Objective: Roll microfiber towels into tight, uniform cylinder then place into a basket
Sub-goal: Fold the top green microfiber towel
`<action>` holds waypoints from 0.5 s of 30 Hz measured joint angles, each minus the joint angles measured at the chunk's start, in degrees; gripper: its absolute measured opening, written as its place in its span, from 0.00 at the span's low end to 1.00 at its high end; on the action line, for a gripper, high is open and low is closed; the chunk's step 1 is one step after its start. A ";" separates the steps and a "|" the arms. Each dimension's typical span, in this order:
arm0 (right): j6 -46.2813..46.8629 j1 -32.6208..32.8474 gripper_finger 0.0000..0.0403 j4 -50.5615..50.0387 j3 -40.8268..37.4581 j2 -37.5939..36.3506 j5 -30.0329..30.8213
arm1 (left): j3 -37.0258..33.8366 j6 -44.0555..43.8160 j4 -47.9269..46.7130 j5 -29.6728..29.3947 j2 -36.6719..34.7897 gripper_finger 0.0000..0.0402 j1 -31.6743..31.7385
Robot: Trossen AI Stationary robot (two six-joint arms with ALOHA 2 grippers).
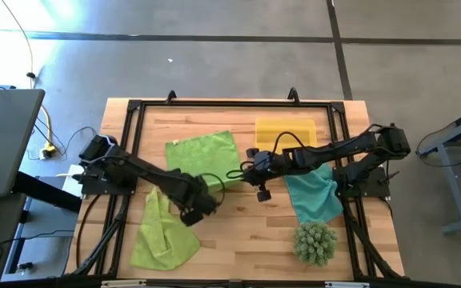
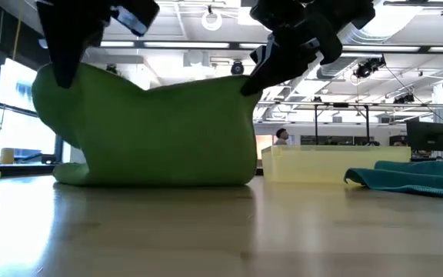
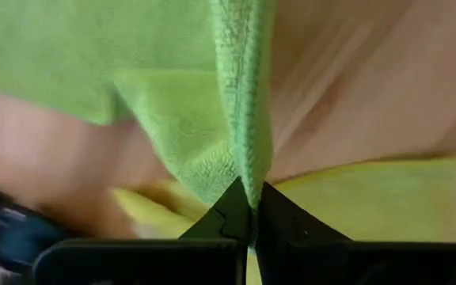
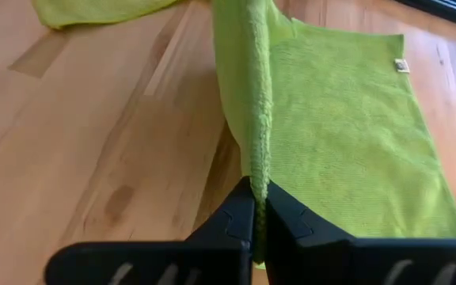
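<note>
Both grippers, left point(image 1: 192, 210) and right point(image 1: 254, 178), pinch the green towel's point(image 1: 204, 154) near edge, lifted.

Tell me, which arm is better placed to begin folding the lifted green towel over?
Probably neither alone: the left gripper and right gripper each pinch one near corner of the lime-green towel, so both should move together. If only one, the right, since its edge hangs more directly over the flat part.

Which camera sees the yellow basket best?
The high view: the whole basket shows from above, empty, beyond the right arm. The low view shows only its side wall. Neither wrist view clearly shows it.
</note>
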 joint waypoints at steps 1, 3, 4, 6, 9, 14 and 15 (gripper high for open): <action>-0.49 0.00 0.00 -0.08 0.00 0.00 0.02 | 0.00 -0.46 1.41 2.41 0.00 0.00 0.35; -1.61 0.00 0.00 -0.17 0.00 0.00 -0.16 | 0.00 1.32 4.88 6.11 0.00 0.00 0.15; -2.41 0.00 0.00 -0.19 0.00 0.00 -0.28 | 0.00 2.29 6.77 8.07 0.00 0.00 0.00; -3.62 0.00 0.00 -0.55 0.00 0.00 -0.62 | 0.00 4.21 11.67 13.32 0.00 0.00 -0.14; -5.44 0.00 0.00 -0.71 0.00 0.00 -0.66 | 0.04 6.01 16.86 18.88 0.00 0.00 0.00; -5.81 -0.02 0.00 -0.66 0.00 0.00 -0.64 | 0.04 0.20 11.51 13.21 0.00 0.00 0.45; -5.64 -0.02 0.00 -0.59 0.00 0.00 -0.64 | 0.02 -0.59 9.81 11.10 0.00 0.00 0.45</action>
